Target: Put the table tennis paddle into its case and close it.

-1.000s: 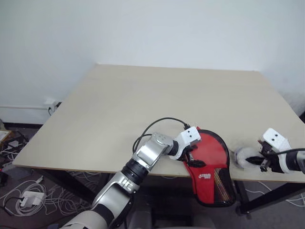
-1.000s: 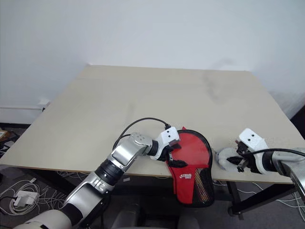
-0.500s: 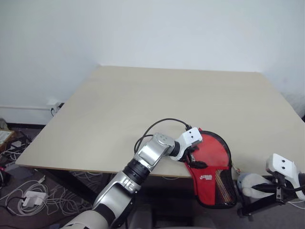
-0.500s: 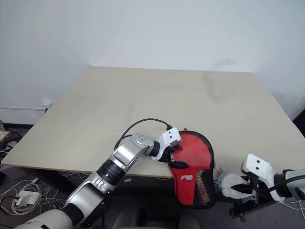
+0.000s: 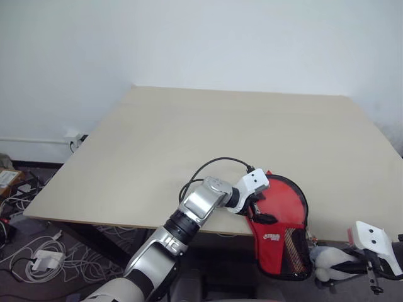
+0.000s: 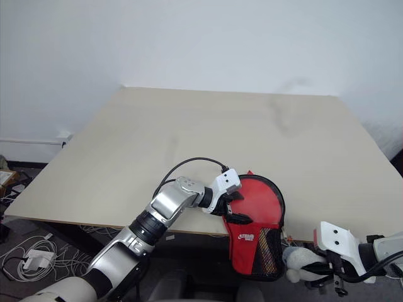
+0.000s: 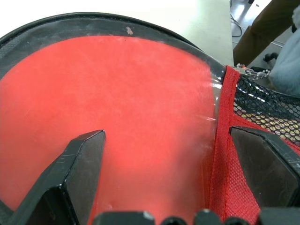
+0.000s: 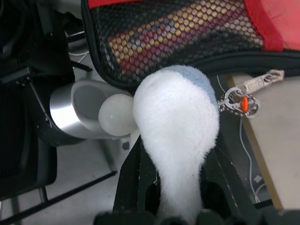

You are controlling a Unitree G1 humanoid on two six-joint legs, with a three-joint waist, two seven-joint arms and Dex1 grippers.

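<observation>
The case (image 5: 280, 229) is seen lying at the table's (image 5: 189, 138) near edge, its mesh end overhanging; the left gripper (image 7: 168, 154) is spread wide over it; a white fluffy object (image 8: 180, 136) is clamped by the right gripper (image 8: 176, 187).

Head pair: high, looking forward and down over the pale wooden square table (image 5: 189, 138), both sharing its whole top and the red paddle-shaped zip case (image 6: 255, 217) at its near edge
Left wrist: very near, facing the case's red face (image 7: 117, 122)
Right wrist: close above the table's near edge, facing the case's dark mesh patch (image 8: 168, 37)
</observation>
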